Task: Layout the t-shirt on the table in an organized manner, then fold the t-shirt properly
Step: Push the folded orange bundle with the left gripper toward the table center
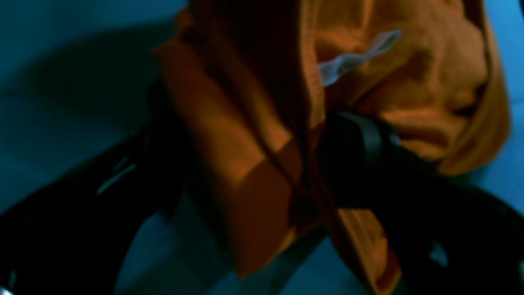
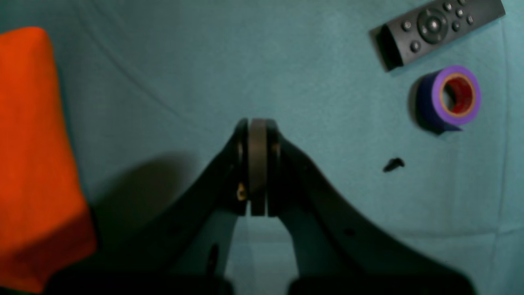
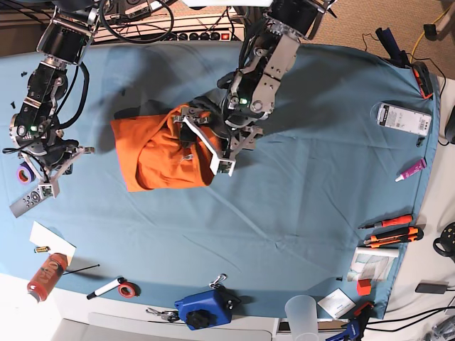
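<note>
Near the table's [image 3: 298, 192] far middle, you see the t-shirt [image 3: 153, 153] lying bunched. Your left gripper [image 3: 206, 142] is over the shirt's edge nearest that arm, jaws spread wide with a fold of orange fabric between them. Beyond the shirt's opposite side, your right gripper [image 2: 258, 164] is clenched on nothing, beside 1 remote [image 2: 438, 28] and 1 purple tape roll [image 2: 450, 98].

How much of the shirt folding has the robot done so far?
Not much looks finished. The t-shirt lies bunched and rumpled on the table, not spread flat. In hand: the left end effector sits wide open with orange cloth between its fingers, near the white neck label. The right end effector is shut and empty, off to the side. Left: smoothing the shirt flat, then all the folds.
</note>
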Available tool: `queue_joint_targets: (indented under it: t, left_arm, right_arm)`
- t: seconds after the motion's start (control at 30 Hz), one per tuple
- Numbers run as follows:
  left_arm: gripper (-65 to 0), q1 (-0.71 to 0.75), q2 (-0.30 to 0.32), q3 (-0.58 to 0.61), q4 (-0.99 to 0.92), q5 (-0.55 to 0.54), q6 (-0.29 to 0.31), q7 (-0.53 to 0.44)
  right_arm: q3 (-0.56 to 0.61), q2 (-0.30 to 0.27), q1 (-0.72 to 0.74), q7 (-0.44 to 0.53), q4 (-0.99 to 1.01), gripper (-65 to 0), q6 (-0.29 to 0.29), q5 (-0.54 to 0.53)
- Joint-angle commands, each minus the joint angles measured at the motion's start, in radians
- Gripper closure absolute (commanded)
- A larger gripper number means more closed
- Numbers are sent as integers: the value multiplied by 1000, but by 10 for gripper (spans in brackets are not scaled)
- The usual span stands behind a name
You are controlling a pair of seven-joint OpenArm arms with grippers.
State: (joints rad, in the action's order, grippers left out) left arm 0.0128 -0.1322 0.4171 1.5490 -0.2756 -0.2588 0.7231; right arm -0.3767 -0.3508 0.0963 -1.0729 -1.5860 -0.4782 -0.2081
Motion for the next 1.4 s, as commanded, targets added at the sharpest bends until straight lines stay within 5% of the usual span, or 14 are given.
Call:
queue_joint_targets:
  t: [0.0,0.2,0.4,0.63,0.87,1.13,1.37]
  left_arm:
    - [-430,1,-25,4,1,-34,5,35]
    - [-8,1,-25,4,1,-77,-45,11]
    - [0,1,-25,4,24,8,18,126]
    - [0,1,0,4,159,186,25,283]
    - [0,3,159,4,217,205,142,291]
    - [0,-20,414,4,217,127,385,219]
    - [0,-191,509,44,213,85,483,223]
  right_arm:
    - [-2,-20,19,18,-16,0,4,-5]
    - [-2,-20,19,19,-16,0,4,-5]
    - [-2,-21,20,61,-16,0,4,-4]
    - [-2,-21,20,65,-16,0,4,-4]
    - [-2,-21,20,66,-16,0,4,-4]
    - [-2,-20,19,65,-16,0,4,-5]
    - [-2,-12,19,63,-16,0,5,-4]
